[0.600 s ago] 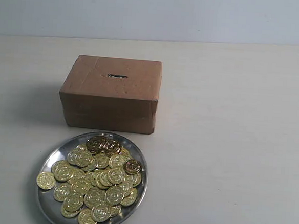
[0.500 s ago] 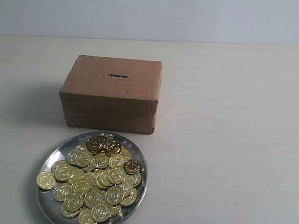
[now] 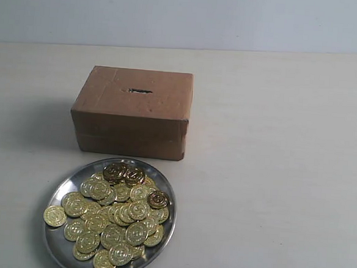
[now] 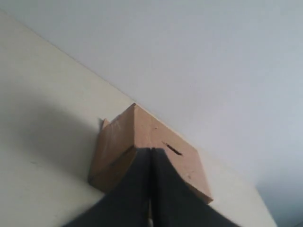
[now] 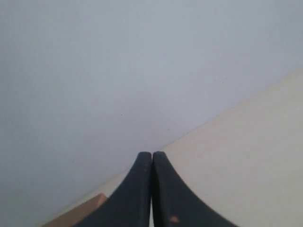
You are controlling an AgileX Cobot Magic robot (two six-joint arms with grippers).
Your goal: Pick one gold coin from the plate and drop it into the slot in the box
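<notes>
Pale tabletop (image 3: 285,178), plain grey wall (image 3: 187,12) behind. One plate (image 3: 63,186), front left, holds a heap of gold coins (image 3: 114,218): dozens, too overlapped to count exactly. One box (image 3: 134,115) stands just behind it, with one box slot (image 3: 140,91) in its top face. My left end effector (image 4: 151,152) and right end effector (image 5: 152,155) both have their fingers pressed together.

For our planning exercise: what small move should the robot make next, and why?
Probably open the left gripper and move it toward the plate: its jaws are shut and empty, and the gold coins lie heaped there, on its side.
</notes>
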